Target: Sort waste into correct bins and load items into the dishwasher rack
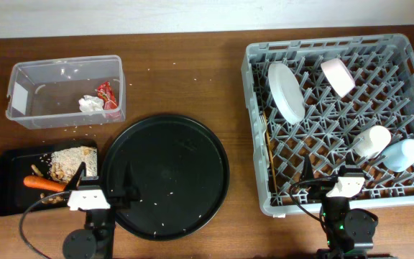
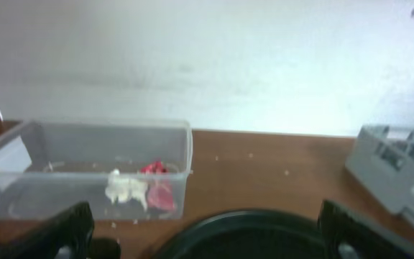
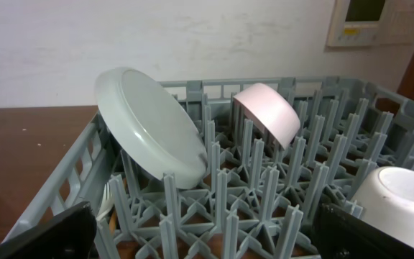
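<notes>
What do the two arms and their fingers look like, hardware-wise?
Both match: left gripper and right gripper each have a white block body, two black tapering fingers and a black base. A thin black cable loops beside the left arm; another runs along the right. A small green light glows on the right base.

Clear plastic tub (image 1: 65, 88), grey plastic rack (image 1: 342, 119), wooden table (image 1: 192, 79).

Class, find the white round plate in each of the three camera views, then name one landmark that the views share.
Overhead: the white plate stands on edge at the upper left of the grey dishwasher rack.
Left wrist: not in it.
Right wrist: left of centre, leaning among the pegs, with the pink bowl to its right.
Shared landmark: the rack, whose corner shows at the left wrist view's right edge.
</notes>
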`<state>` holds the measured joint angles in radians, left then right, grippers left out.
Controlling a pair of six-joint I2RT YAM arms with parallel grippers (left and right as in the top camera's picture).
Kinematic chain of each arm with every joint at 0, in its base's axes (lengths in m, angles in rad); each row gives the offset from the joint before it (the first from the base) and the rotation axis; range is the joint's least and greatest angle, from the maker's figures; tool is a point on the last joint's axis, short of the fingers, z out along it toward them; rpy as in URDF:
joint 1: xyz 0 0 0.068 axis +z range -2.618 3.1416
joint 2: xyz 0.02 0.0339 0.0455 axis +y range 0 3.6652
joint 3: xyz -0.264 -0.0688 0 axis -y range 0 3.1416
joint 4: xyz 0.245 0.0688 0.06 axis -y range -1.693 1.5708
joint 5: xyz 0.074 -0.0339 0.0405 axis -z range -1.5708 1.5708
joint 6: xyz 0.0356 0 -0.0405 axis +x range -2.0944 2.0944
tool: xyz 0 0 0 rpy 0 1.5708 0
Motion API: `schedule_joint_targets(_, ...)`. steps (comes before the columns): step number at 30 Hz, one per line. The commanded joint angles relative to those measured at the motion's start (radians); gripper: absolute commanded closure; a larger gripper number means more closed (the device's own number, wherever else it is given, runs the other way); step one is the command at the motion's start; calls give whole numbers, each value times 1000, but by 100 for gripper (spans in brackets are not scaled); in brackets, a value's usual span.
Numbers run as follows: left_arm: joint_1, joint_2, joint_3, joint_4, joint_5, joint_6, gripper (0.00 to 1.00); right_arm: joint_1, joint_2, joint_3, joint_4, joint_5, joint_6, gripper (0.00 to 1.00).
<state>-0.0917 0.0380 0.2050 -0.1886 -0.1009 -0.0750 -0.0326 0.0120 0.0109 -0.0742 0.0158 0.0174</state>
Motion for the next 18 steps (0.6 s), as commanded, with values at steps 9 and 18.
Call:
schedule_joint_targets(9,8,-28,-196,109,34,137,1,3,-6,-5,-5,11,-5,1)
schedule_joint_targets(18,8,-28,-196,109,34,137,1,3,-6,-5,-6,12,-5,1)
